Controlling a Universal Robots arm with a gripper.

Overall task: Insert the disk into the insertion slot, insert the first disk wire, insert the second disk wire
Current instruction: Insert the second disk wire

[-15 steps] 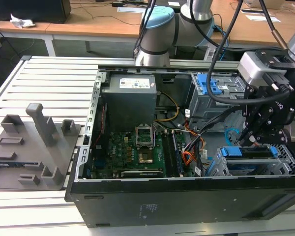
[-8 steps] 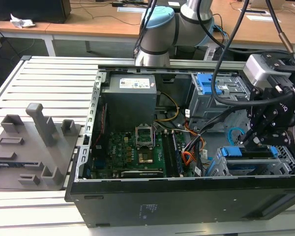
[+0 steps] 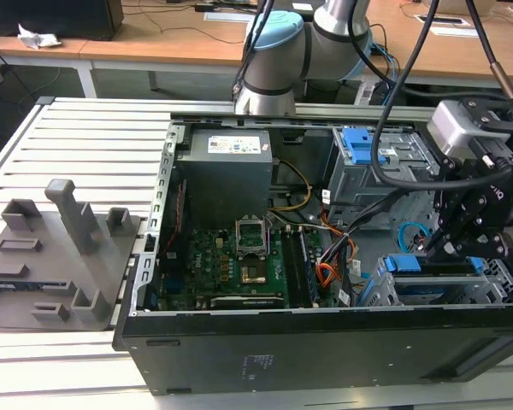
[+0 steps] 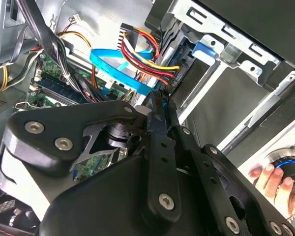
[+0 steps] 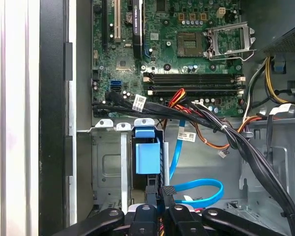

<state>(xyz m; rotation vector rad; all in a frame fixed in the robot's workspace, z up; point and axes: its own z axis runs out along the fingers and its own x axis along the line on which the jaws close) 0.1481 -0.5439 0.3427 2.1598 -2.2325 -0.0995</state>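
The disk (image 5: 147, 155) sits in its blue carrier inside the insertion slot (image 5: 110, 125), a silver cage at the case's corner on the exterior view's right (image 3: 504, 282). The first disk wire (image 4: 147, 51), a red, yellow and black bundle, runs to the back of the disk. The second disk wire (image 4: 110, 64), a light blue flat cable, loops beside the cage (image 5: 199, 189) and ends at my fingertips. My gripper (image 4: 157, 98) hangs just behind the disk (image 3: 406, 263) with its fingers pressed together on that cable's black plug. The plug itself is mostly hidden between them.
The open case holds a motherboard (image 3: 239, 256), a power supply (image 3: 227, 171) and a larger grey bay with a blue latch (image 3: 359, 145). A thick black cable bundle (image 5: 211, 123) crosses above the cage. A grey fixture tray (image 3: 51, 248) lies outside. A person's hand (image 4: 273, 179) rests on a round knob.
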